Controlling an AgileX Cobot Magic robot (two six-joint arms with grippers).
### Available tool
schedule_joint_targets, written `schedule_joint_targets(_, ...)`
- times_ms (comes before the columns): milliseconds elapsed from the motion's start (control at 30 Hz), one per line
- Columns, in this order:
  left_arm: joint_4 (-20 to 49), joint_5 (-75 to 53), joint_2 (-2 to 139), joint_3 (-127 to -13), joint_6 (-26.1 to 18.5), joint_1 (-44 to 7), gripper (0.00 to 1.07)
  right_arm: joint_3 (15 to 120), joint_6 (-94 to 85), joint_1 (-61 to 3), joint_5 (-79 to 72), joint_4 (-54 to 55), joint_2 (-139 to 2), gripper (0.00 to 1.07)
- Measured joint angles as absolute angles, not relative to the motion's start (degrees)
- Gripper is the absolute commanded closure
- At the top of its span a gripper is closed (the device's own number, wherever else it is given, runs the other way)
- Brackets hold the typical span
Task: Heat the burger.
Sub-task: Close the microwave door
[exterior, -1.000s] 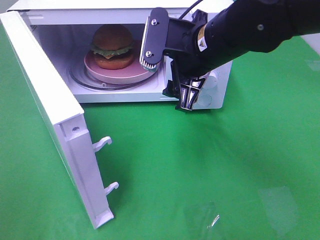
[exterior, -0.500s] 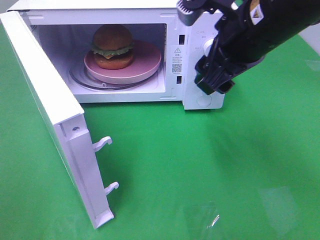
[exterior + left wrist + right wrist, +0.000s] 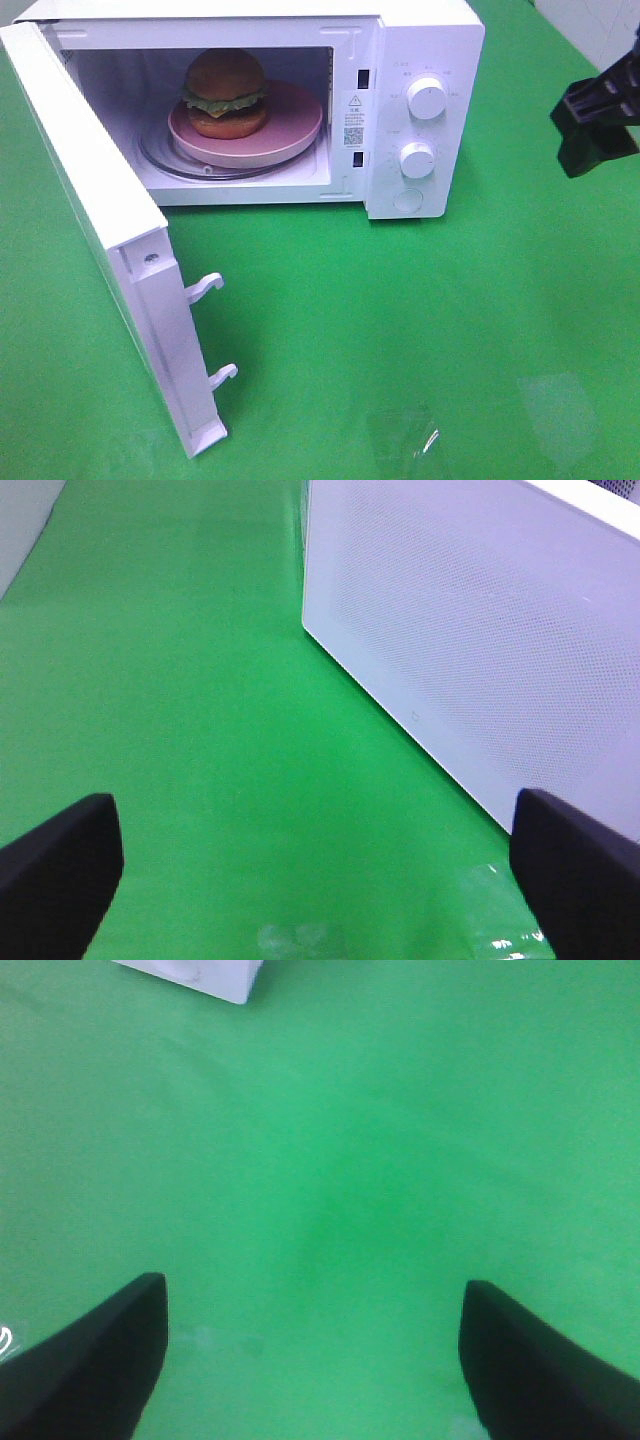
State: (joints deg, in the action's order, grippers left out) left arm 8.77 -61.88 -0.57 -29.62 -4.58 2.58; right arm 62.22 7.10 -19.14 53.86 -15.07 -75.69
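The left claw (image 3: 312, 810) is set wide: its two black fingers (image 3: 60, 865) stand far apart and nothing is held between them. The flat green surface (image 3: 180, 700) is seen below it, and beyond the fingers a white panel with a fine dotted pattern (image 3: 480, 630) rises from that surface.

The right claw (image 3: 312, 1290) is likewise spread wide, with nothing gripped. Only bare green surface is seen between its black fingers (image 3: 90, 1360), and a white corner (image 3: 200, 975) shows farther out. In the high view only a black section of the right arm (image 3: 598, 120) is shown, at the right edge, well apart from the oven.

The white box-shaped microwave oven (image 3: 425, 40) stands on the surface with its white hinged door (image 3: 90, 200) swung open to the left of the high view. Two white latch hooks (image 3: 205, 288) project from the door's free edge. Two round white knobs (image 3: 427, 100) are mounted one above the other on the front of the oven.

The burger (image 3: 225, 92), made up of a glossy golden-brown bun, frilly green lettuce, yellow cheese and a brown patty, is located inside the oven cavity. It rests upright on the left part of a round pink plate (image 3: 295, 125), which lies on the clear glass turntable (image 3: 155, 160).
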Motion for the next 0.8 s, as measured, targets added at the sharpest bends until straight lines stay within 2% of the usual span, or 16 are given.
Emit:
schedule_joint_targets(167, 8.8, -61.9, -0.6, -29.6, -4.6, 2.6, 0.06, 60.8, 7.6, -18.2, 57.2, -14.8, -71.8, 0.31)
schedule_joint_targets(300, 8.8, -61.9, -0.6, -29.6, -4.6, 2.6, 0.06, 53.8, 8.0, -18.2, 57.6, -14.6, -65.5, 0.31)
schedule_joint_targets(467, 8.8, -61.9, -0.6, -29.6, -4.6, 2.6, 0.06, 50.6, 8.1, -18.2, 57.6, -14.2, -62.2, 0.31)
schedule_joint_targets(533, 8.8, -61.9, -0.6, -29.6, -4.6, 2.6, 0.06, 46.6, 8.3, -18.2, 57.6, -13.8, -56.9, 0.31)
schedule_joint_targets(700, 8.8, -61.9, -0.6, -29.6, -4.6, 2.6, 0.06, 44.1, 8.3, -18.2, 57.5, -13.8, -52.3, 0.31)
schedule_joint_targets(800, 8.8, -61.9, -0.6, -29.6, -4.6, 2.6, 0.06, 41.4, 8.3, -18.2, 57.3, -13.8, -44.3, 0.31)
